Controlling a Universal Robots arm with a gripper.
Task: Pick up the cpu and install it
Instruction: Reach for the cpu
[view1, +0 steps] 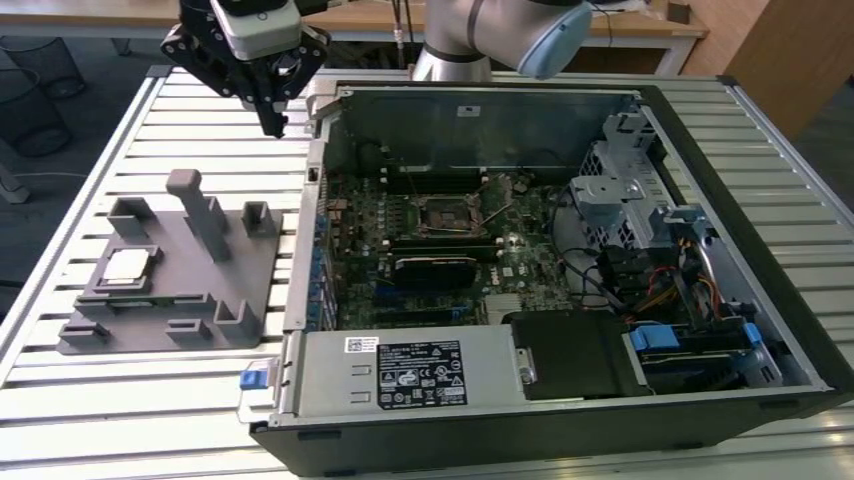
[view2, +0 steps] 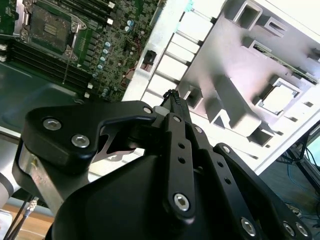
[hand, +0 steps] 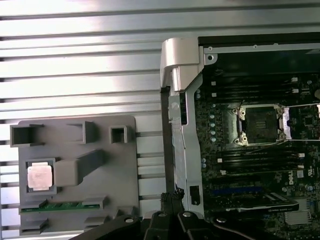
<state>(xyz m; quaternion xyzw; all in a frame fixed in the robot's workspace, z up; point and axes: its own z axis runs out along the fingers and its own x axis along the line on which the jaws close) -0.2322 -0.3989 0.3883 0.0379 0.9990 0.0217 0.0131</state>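
None of the task shows done: the cpu lies in its grey holder on the bench at the exterior view's left, the motherboard socket sits empty, and the pincer hangs beyond the holder, closed narrow on nothing.

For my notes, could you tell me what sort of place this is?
Probably a robotics lab bench: an open computer case lies on a slatted metal table, a grey fixture holds the cpu, and the arm's pincer hangs above the table.
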